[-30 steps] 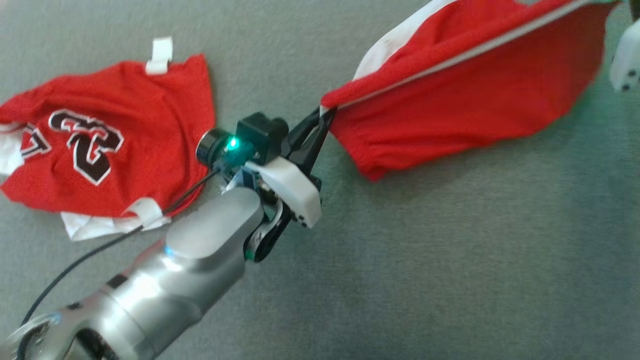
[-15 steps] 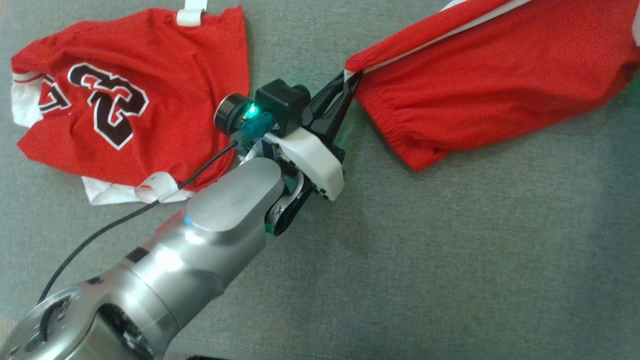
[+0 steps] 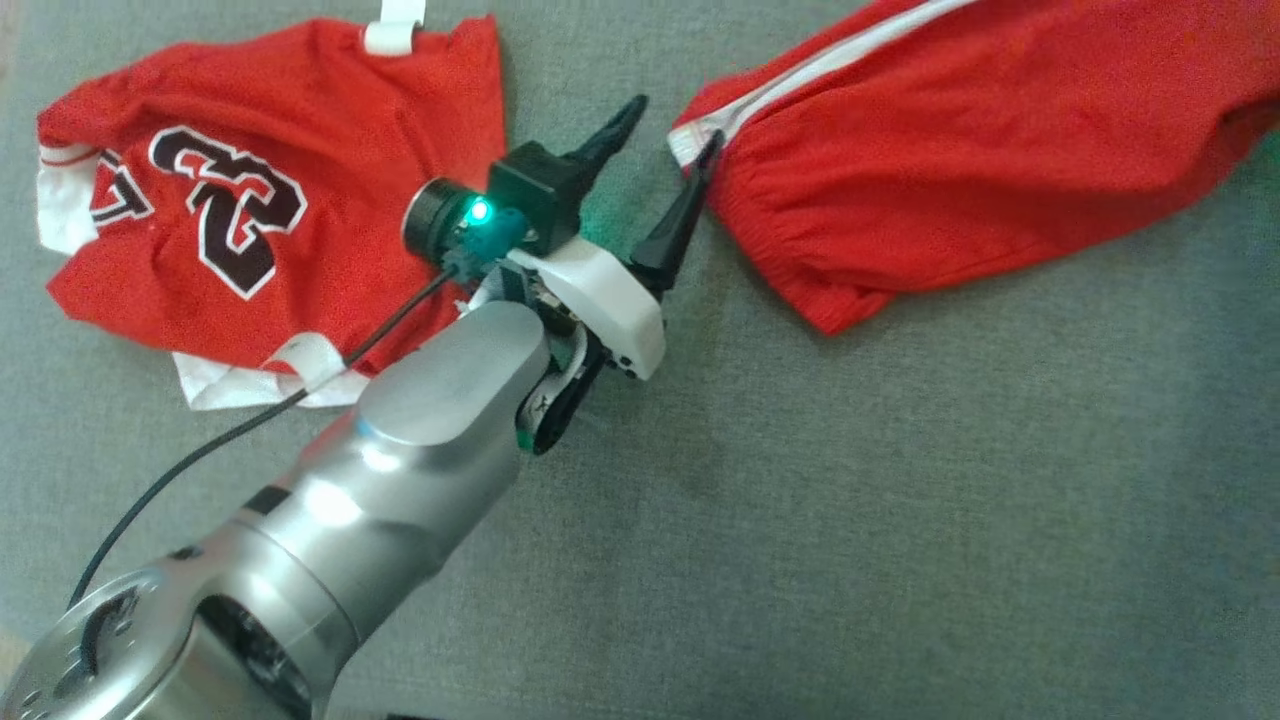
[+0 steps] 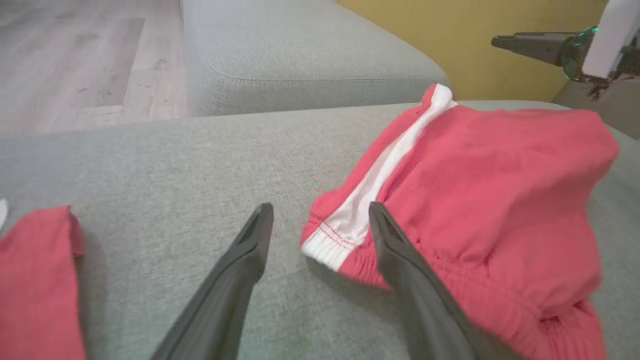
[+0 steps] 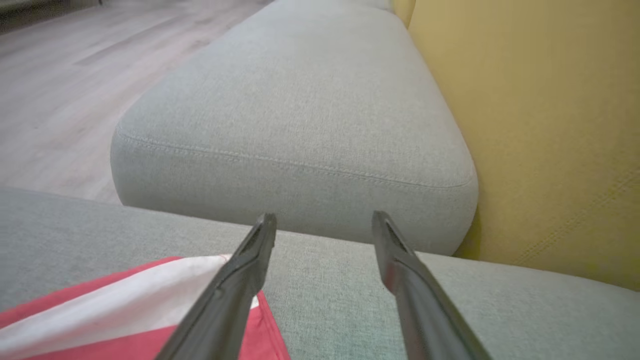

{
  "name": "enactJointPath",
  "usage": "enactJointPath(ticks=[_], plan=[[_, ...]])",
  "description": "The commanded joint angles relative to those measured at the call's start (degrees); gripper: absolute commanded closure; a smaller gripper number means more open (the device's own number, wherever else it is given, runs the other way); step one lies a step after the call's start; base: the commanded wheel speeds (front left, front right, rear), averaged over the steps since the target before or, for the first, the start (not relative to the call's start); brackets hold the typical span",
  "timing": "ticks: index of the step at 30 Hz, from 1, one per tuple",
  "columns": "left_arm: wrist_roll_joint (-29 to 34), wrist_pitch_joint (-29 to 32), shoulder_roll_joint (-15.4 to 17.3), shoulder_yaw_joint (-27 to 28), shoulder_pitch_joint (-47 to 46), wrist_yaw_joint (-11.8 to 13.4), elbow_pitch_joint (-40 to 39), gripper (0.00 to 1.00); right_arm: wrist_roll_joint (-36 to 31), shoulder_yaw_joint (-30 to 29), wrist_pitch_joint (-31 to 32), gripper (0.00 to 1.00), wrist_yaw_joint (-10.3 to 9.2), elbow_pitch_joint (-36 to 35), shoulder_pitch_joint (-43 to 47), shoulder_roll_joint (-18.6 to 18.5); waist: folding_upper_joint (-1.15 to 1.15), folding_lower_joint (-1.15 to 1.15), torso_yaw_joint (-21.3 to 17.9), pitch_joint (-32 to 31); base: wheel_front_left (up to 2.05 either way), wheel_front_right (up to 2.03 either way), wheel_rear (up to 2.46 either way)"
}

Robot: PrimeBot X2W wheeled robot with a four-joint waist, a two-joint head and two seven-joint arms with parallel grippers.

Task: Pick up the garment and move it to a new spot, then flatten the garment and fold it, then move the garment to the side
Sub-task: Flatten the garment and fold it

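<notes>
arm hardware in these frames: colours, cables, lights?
Left arm: glossy silver forearm, white wrist shell, black camera with a green light, thin black cable running from it. Left pincer: two long dark tapered fingers. Right pincer: same fingers, white housing behind them in the left wrist view.

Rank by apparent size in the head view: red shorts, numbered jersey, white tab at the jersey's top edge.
Red shorts and numbered jersey look alike, shorts cropped by the frame.
Smallest: white tab.
</notes>
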Motion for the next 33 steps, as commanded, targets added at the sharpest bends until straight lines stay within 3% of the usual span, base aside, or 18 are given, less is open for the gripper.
enactJointPath(ticks=[1, 9, 19, 26, 33], plan=[[-0.3, -1.0, 1.5, 2.5, -0.5, 0.8, -0.3, 0.0, 0.8, -0.2, -2.1, 0.0, -0.12, -0.8, -0.1, 0.6, 0.0, 0.0, -1.0, -2.1, 0.0, 0.0, 0.0], [0.1, -2.1, 4.0, 8.2, 2.1, 4.2, 0.3, 0.0, 8.8, 0.0, -11.0, 0.0, -0.12, -1.6, 5.3, 4.7, 0.0, 0.0, -3.8, -9.6, 0.0, 0.0, 0.0], [11.8, -2.2, 9.4, 22.4, 14.2, 8.9, -13.5, 0.0, 19.7, 3.9, -13.1, 0.0, -0.12, -14.4, 22.6, 11.4, 0.0, 0.0, -7.8, -18.0, 0.0, 0.0, 0.0], [19.0, -2.2, 11.4, 30.5, 28.9, 10.8, -22.1, 0.0, 19.5, 3.3, -13.2, 0.0, -0.12, -27.2, 39.7, 15.8, 0.0, 0.0, -11.0, -21.9, 0.0, 0.0, 0.0], [21.7, -2.2, 9.0, 36.7, 40.6, 10.0, -25.6, 0.0, 16.5, 2.4, -13.2, 0.0, -0.12, -34.9, 52.1, 18.8, 0.0, 0.0, -12.4, -22.9, 0.0, 0.0, 0.0]])
